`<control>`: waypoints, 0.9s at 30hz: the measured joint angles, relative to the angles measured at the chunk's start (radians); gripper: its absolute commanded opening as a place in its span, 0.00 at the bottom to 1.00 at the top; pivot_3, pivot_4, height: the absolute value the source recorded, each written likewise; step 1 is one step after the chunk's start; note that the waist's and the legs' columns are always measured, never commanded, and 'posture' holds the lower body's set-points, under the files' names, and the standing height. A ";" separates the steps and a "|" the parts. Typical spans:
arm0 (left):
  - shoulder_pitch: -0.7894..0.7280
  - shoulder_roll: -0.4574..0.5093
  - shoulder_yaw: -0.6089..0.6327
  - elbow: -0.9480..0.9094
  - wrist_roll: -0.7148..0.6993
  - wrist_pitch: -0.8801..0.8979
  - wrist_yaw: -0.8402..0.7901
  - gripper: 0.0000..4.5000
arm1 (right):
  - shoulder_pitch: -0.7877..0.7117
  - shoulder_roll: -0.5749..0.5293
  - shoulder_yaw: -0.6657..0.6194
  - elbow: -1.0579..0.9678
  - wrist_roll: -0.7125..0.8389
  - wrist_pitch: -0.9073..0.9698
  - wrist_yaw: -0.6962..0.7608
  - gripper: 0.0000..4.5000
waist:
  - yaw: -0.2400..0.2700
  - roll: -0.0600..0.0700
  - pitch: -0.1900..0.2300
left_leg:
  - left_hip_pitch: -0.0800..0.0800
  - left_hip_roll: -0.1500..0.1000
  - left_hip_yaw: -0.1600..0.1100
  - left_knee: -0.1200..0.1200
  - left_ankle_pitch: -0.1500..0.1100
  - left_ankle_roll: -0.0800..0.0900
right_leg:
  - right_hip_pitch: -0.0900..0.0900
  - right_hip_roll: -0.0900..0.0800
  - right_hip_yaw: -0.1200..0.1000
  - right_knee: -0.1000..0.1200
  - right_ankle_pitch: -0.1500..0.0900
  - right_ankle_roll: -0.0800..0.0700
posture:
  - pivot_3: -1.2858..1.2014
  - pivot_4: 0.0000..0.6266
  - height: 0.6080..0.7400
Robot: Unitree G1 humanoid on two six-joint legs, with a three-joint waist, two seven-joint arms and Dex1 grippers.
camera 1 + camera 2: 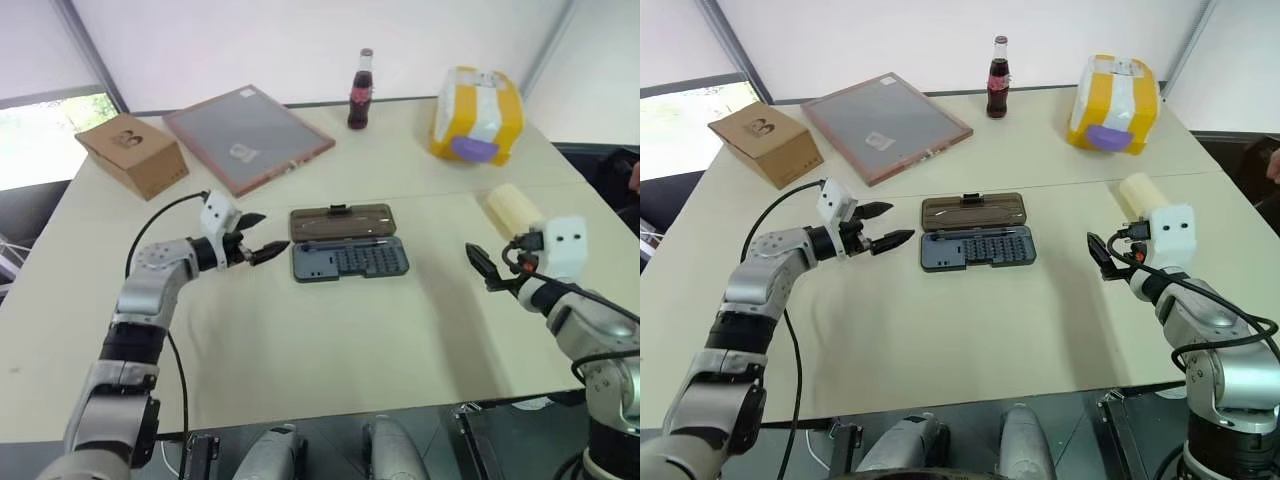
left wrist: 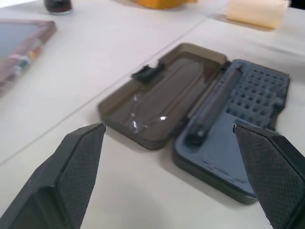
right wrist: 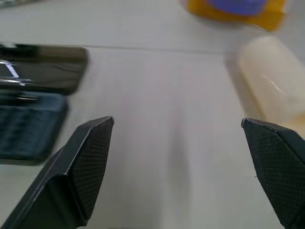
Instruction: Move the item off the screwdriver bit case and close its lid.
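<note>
On the pale counter [image 1: 330,330] the screwdriver bit case [image 1: 349,258] lies mid-scene with its lid [image 1: 341,223] flat open, the item [image 1: 514,210] far right, and both the left gripper [image 1: 258,238] and right gripper [image 1: 482,268] with fingers wide apart, empty.

bare table [image 1: 330,350] all round the screwdriver bit case [image 1: 350,262], open ground at its 6, 3 and 9 o'clock. the lid [image 1: 342,222] lies flat open at the case's 12. left gripper [image 1: 258,244] waits, jaws wide, at the case's 9. the item [image 1: 513,208] sits well off at 3, beside the right gripper [image 1: 490,270]. pink-framed board [image 1: 245,135] and bottle [image 1: 361,90] stand far back.
</note>
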 measured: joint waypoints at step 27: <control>-0.624 -0.237 -0.055 1.016 0.408 -0.338 0.228 1.00 | -0.205 0.155 0.135 -0.031 0.170 0.120 -0.097 0.98 | -0.006 -0.002 0.000 | -0.016 -0.004 -0.003 0.013 -0.002 0.004 | -0.012 -0.002 -0.001 0.012 0.001 0.002 | 0.52 0.24 1.00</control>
